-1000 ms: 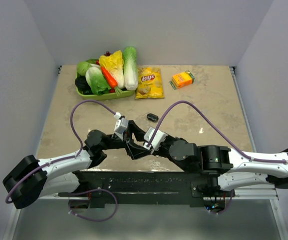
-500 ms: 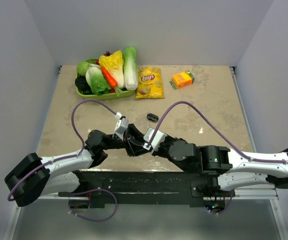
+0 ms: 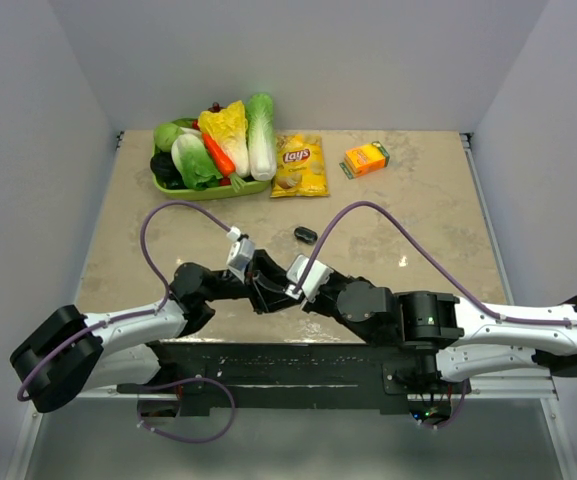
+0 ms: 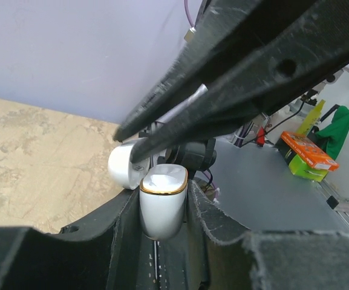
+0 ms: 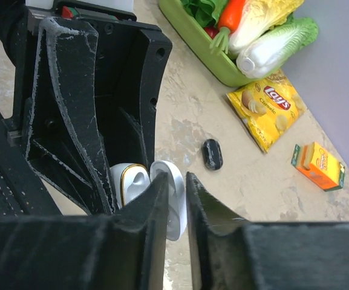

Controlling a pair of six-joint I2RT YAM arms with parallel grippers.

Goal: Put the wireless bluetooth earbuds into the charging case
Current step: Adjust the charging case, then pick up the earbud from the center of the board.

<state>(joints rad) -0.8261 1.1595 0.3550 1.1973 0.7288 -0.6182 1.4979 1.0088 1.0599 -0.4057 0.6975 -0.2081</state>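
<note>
Between left fingers [image 4: 216, 223], charging case [image 4: 162, 202] half hidden

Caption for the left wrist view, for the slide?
Left gripper clamps a white, gold-rimmed charging case; the slightly open right gripper sits at its open white rounded lid.

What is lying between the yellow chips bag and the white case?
A small black oval thing lies between the chips bag and the white case; the right wrist view shows it.
</note>
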